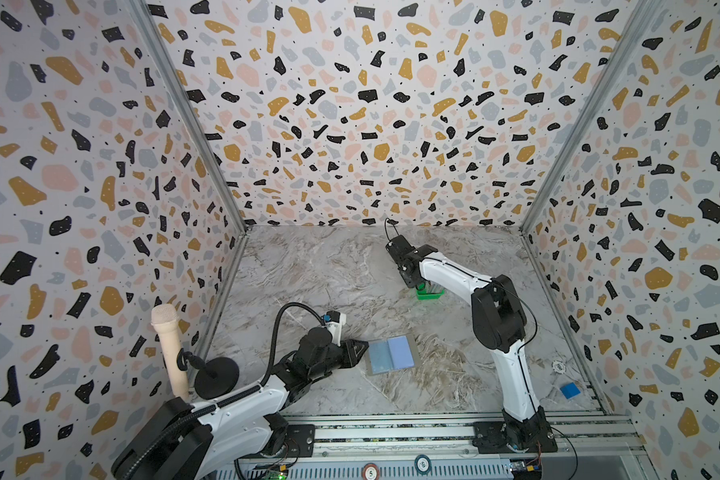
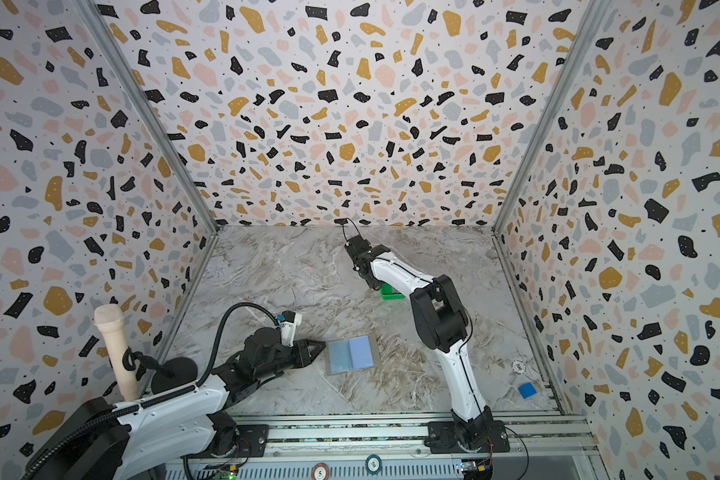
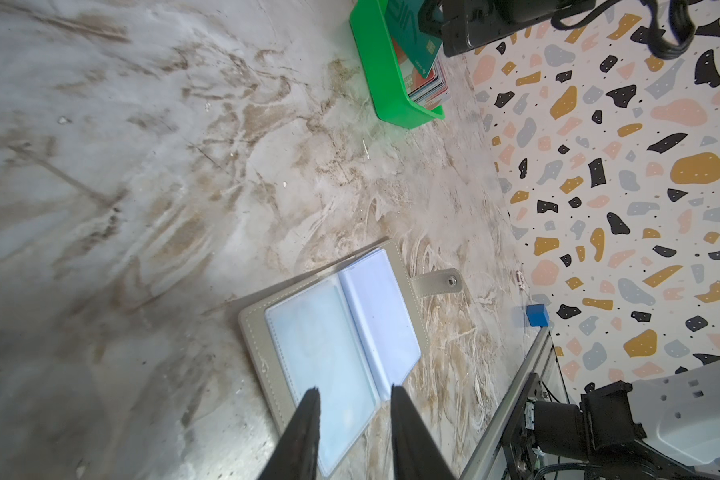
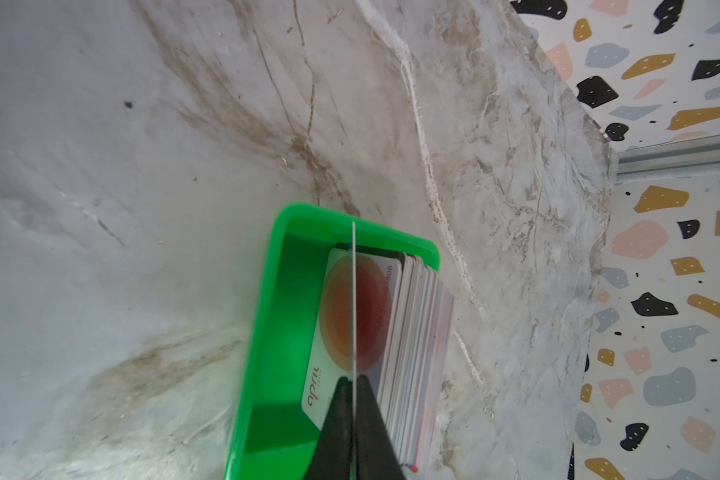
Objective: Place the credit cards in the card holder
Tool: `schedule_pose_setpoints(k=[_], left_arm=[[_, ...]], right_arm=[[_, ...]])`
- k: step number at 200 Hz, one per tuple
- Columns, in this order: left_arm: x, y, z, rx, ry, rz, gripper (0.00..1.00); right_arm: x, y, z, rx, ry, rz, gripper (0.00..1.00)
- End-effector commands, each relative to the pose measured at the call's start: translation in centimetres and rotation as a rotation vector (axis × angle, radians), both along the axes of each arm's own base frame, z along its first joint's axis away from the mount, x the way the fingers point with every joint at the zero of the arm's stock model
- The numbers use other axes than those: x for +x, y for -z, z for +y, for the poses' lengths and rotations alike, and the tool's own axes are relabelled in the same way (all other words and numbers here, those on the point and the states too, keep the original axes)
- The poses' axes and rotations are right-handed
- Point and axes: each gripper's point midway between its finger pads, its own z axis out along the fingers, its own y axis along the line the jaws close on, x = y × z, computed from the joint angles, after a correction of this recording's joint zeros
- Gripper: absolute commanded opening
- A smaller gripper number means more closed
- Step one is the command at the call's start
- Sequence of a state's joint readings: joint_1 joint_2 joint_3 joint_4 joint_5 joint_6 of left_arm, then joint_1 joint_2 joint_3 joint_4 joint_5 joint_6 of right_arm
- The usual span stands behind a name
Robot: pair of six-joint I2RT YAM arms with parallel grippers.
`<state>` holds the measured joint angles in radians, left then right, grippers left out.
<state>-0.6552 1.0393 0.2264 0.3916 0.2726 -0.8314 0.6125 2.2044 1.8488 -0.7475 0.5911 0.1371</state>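
Right gripper (image 4: pixel 355 381), its arm reaching down over the far tray (image 4: pixel 267 291), is clenched on one card (image 4: pixel 354 291), seen edge-on. In the left wrist view that card (image 3: pixel 408 33) is teal with a chip. Other cards (image 4: pixel 416 353) stand in the tray; the front one reads roughly "april". Left gripper (image 3: pixel 354 392) sits low, jaws apart and empty, at the left edge of the open holder (image 1: pixel 391 353), near centre.
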Motion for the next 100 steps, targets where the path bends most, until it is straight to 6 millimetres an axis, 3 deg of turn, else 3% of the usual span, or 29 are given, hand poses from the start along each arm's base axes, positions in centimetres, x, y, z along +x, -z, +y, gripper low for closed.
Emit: schedule_pose_setpoints(k=[1, 62, 80, 100], left_arm=[[0.3, -0.9, -0.2, -0.034, 0.000, -0.026, 0.31], [0.3, -1.1, -0.3, -0.042, 0.004, -0.022, 0.32], [0.4, -1.4, -0.5, -0.049, 0.008, -0.026, 0.32], [0.7, -2.4, -0.8, -0.063, 0.015, -0.048, 0.32]], right_arm=[[0.3, -5.0, -1.3, 0.038, 0.041, -0.090, 0.07], [0.2, -5.6, -3.1, 0.071, 0.079, -0.106, 0.05], [-0.1, -7.0, -2.5, 0.111, 0.064, -0.137, 0.03], [-0.8, -9.7, -1.3, 0.170, 0.035, -0.197, 0.01]])
